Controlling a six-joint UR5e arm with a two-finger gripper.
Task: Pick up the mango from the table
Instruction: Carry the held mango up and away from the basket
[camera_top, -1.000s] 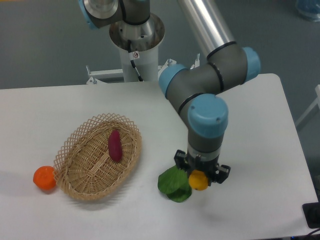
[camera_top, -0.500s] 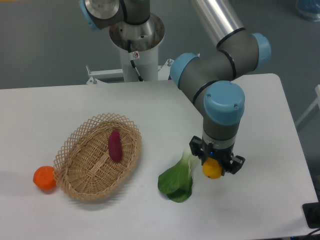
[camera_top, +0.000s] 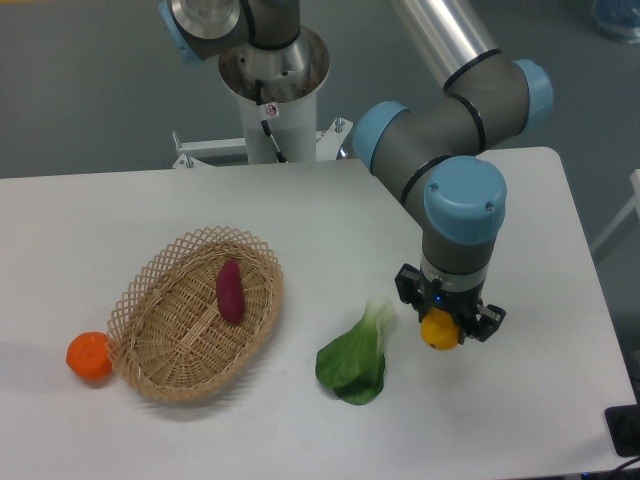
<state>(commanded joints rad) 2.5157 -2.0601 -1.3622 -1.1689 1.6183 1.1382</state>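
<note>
The mango (camera_top: 439, 331) is a yellow-orange fruit seen end-on, held between the fingers of my gripper (camera_top: 446, 322). The gripper points straight down and is shut on it. It hangs well above the white table (camera_top: 300, 200), right of centre. The upper part of the mango is hidden by the gripper body.
A green leafy vegetable (camera_top: 355, 355) lies on the table just left of the gripper. A wicker basket (camera_top: 170, 340) holding a purple sweet potato (camera_top: 230, 291) stands at the left. A round orange fruit (camera_top: 89, 357) sits left of the basket. The table's right edge is close by.
The gripper has moved to the right with the mango in it, away from the leafy vegetable, which now shows fully. Nothing else has moved.
</note>
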